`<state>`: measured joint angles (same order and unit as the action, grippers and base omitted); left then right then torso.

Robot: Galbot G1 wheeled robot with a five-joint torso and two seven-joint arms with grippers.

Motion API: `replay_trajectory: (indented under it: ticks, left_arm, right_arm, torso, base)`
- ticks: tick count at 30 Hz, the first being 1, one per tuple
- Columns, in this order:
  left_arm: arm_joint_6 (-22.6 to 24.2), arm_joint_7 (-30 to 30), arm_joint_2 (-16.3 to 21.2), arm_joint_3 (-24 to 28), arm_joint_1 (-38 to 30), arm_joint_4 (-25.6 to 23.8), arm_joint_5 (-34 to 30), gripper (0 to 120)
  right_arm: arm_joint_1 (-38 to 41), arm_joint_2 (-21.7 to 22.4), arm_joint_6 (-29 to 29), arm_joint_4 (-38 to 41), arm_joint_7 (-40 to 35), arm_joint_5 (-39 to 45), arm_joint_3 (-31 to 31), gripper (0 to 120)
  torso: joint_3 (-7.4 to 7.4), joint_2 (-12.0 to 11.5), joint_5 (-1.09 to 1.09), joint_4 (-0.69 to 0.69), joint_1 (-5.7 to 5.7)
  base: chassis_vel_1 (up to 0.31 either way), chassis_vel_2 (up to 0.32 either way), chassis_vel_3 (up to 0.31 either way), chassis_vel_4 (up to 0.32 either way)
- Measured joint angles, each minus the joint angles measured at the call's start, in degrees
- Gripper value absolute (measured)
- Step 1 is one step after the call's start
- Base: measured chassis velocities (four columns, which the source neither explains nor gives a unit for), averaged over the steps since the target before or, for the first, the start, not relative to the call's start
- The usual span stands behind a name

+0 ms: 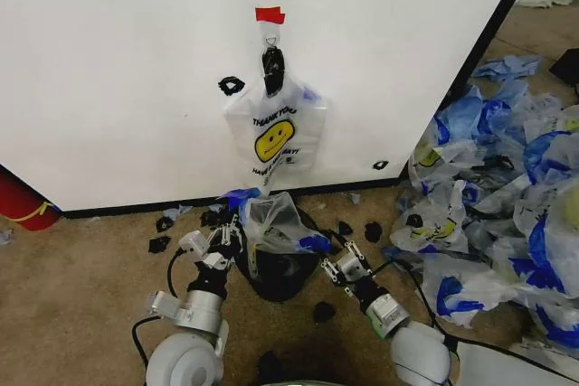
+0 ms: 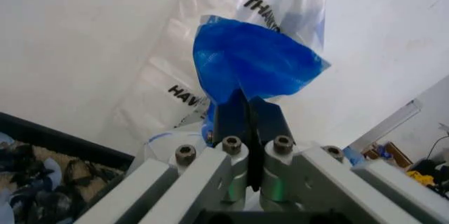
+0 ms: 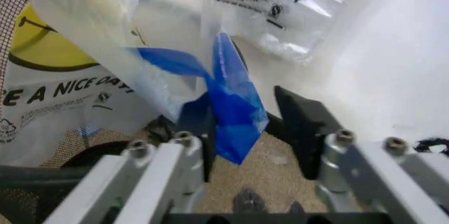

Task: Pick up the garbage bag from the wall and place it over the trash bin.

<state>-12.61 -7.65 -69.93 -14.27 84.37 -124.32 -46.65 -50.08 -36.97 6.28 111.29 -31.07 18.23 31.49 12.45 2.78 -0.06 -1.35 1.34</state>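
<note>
Two bags: one hangs on wall [image 1: 109, 61] hook at upper centre, other bag [image 1: 276, 223] draped on bin [image 1: 276, 279], lower centre. Left gripper [image 1: 226, 234] pinching blue handle [image 2: 253, 61]; right gripper [image 1: 341, 267] spread around other handle. Close right, then stretch evenly over rim.

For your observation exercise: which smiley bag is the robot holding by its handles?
The garbage bag over the trash bin, not the one hanging on the wall hook.

Bright, even indoor light; soft shadows, close wrist views blurred.
</note>
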Motion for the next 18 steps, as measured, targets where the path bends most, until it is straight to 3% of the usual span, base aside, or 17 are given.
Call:
replay_trajectory:
  ticks: [4,10,13,18]
  left_arm:
    - [-0.1,0.0,-0.2,0.0,0.0,0.1,0.2,0]
    - [-0.1,0.0,-0.2,-0.1,0.1,0.2,0.3,0]
    - [-0.2,0.0,0.0,-0.5,0.1,0.1,0.2,0]
    - [-0.2,0.0,0.6,-0.8,1.1,-0.3,0.2,0]
  right_arm:
    - [-0.3,0.0,0.1,-0.1,0.0,-0.1,-0.2,15]
    - [-1.2,-0.2,1.0,-0.7,-0.2,-0.4,-1.4,10]
    - [-3.0,-0.2,1.3,-0.2,-0.7,0.7,-3.4,0]
    - [-6.0,-0.7,1.7,1.2,-2.0,3.5,-8.1,0]
  torso:
    - [0.0,0.0,0.0,0.0,0.0]
    - [0.0,0.0,0.0,0.0,0.0]
    - [0.0,0.0,0.0,0.0,0.0]
    - [0.0,0.0,0.0,0.0,0.0]
  base:
    - [0.0,0.0,0.0,0.0]
    - [0.0,0.0,0.0,0.0]
    - [0.0,0.0,0.0,0.0]
    - [0.0,0.0,0.0,0.0]
